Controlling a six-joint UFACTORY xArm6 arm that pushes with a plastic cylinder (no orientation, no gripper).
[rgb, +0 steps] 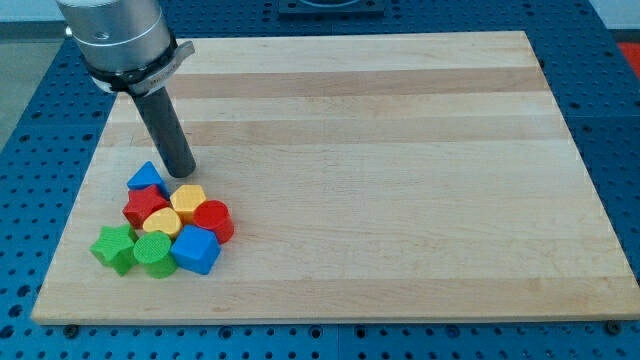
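My dark rod comes down from the view's top left, and my tip (180, 172) rests on the wooden board (400, 150). It stands just right of and above the blue triangular block (146, 178), very close to it or touching. Below the tip lies a tight cluster: a red star block (144, 205), a yellow block (188, 200), a red cylinder (213, 220), a yellow round block (161, 224), a blue cube (196, 249), a green cylinder (155, 255) and a green star block (114, 247).
The board lies on a blue perforated table (40, 120). The cluster sits near the board's bottom left corner, close to its left edge (70, 225).
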